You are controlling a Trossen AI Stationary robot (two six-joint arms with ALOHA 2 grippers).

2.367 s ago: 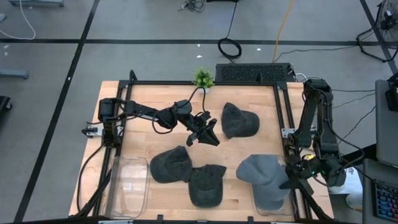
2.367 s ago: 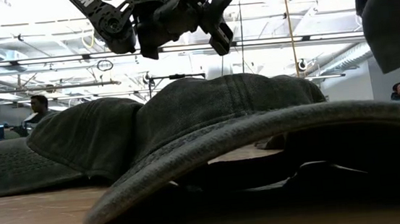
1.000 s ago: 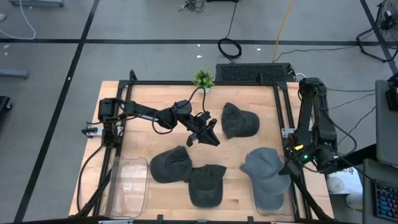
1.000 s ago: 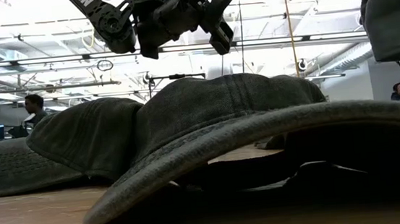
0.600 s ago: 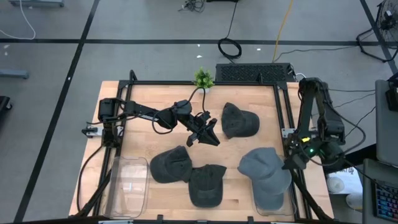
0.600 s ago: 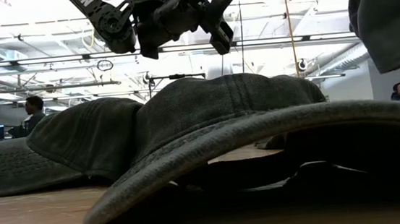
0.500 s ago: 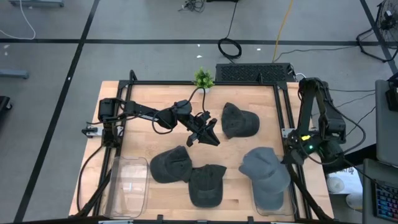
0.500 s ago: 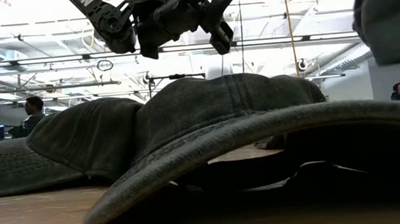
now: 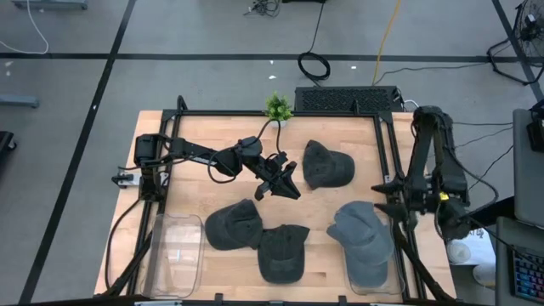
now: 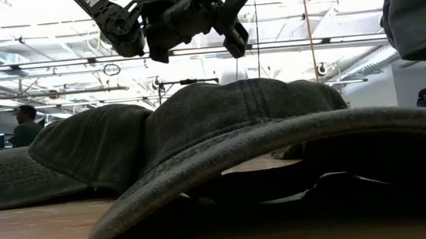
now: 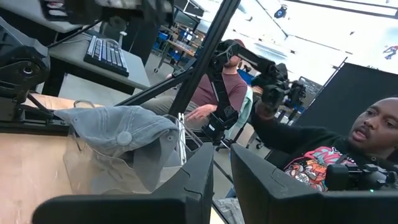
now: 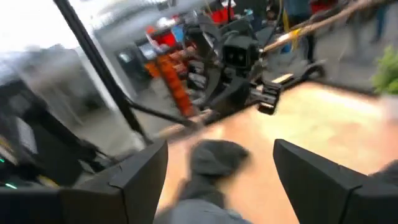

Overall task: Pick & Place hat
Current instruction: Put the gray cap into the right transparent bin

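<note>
- High view: wooden worktop (image 9: 195, 140) with four hats and two clear bins.
- Light grey hat (image 9: 363, 236) lies on the clear bin (image 9: 371, 279) at the front right corner, draped over its rim; left wrist view shows it resting on the bin wall (image 11: 118, 134).
- Right claw (image 9: 389, 197) is just beside the right frame rail, near the grey hat but apart from it, fingers spread wide, released, nothing between them; right wrist view shows the two fingers (image 12: 134, 174) far apart.
- Left claw (image 9: 286, 182) hovers over mid worktop, just beside the dark hat at the back (image 9: 327, 165), not touching it; fingers almost together with a narrow gap, grasping nothing.
- Two more dark hats at front centre: one (image 9: 232, 224) overlaps the other (image 9: 283, 253).
- Second clear bin (image 9: 175, 254) at the front left corner.
- Small green plant (image 9: 277, 105) at the back edge.
- Low view: dark hat brim (image 10: 277, 141) fills the foreground, left claw above it.
- Left wrist view: people beyond the worktop.
</note>
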